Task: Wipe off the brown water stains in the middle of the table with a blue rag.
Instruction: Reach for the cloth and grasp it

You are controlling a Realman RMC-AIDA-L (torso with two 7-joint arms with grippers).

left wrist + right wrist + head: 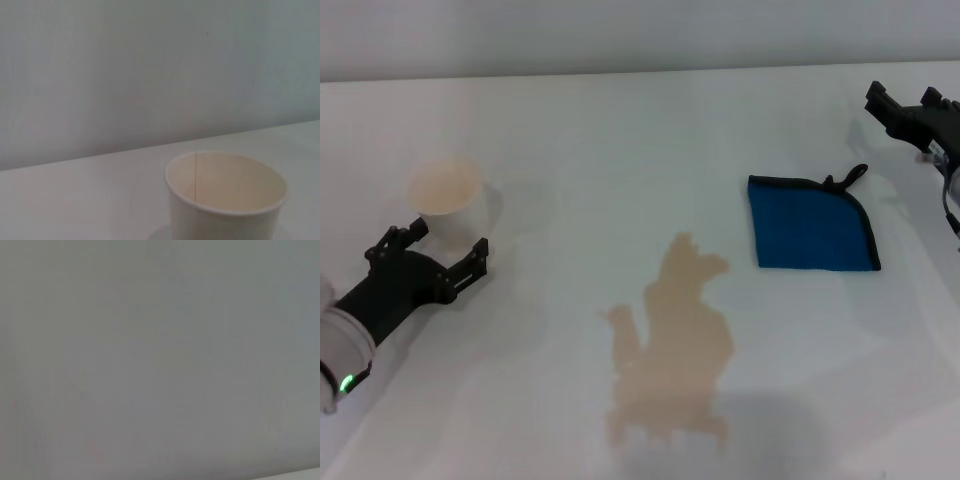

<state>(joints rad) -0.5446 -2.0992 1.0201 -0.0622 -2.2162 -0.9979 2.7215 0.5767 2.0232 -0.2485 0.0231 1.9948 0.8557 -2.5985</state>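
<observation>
The brown water stains (675,345) spread as a pale tan, lobed patch across the middle of the white table (620,150). The blue rag (810,228) lies flat to the right of the patch, black-trimmed, its loop pointing toward the back right. My right gripper (902,100) hovers open beyond the rag's loop corner, apart from the cloth. At the left, my left gripper (447,240) is open just in front of a cream paper cup (448,195), holding nothing. The right wrist view shows only a blank grey wall.
The paper cup (225,195) stands upright and looks empty in the left wrist view. The table's back edge meets a plain wall (640,35). Bare white tabletop lies between the cup and the stains.
</observation>
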